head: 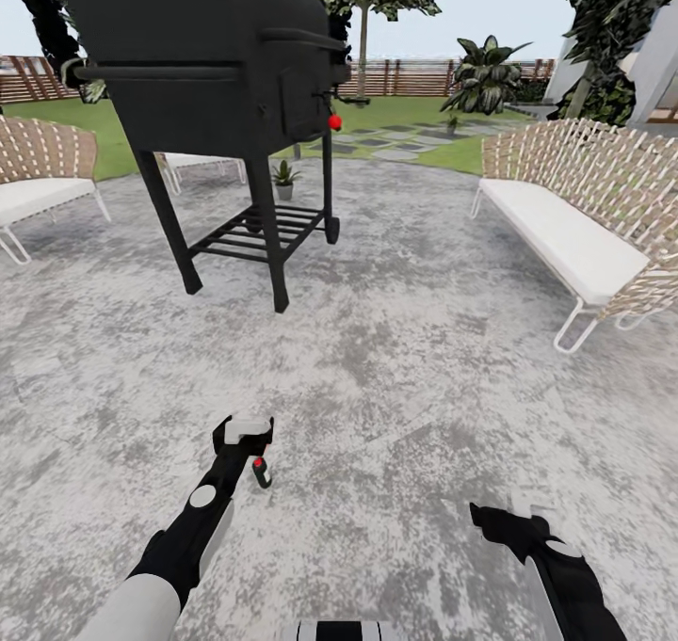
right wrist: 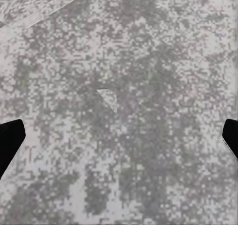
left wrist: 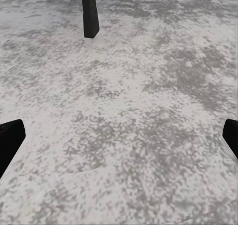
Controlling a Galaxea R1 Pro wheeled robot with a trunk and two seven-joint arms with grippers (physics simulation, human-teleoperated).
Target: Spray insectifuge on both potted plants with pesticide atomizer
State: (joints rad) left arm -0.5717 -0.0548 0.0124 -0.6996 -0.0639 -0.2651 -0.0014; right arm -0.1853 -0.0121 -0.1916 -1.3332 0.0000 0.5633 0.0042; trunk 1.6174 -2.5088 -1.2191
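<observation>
Light: bright, even daylight, pale sky along the top of the head view.
Shadows: hardly any; none clear beneath the black grill (head: 226, 86).
Glare: none.
Sharpness: patio paving (head: 405, 359) grainy and speckled, blockier in the right wrist view.
Distortion: wide-angle stretch at head-view edges; benches splay outward.

big black grill (head: 217, 67) on the patio, red knob (head: 334, 121) on its side. wicker bench (head: 589, 217) with white cushion opposite a wicker chair (head: 38, 175).

Pesticide atomizer (head: 261, 472) on patio, potted plant (head: 283, 179) beyond
</observation>
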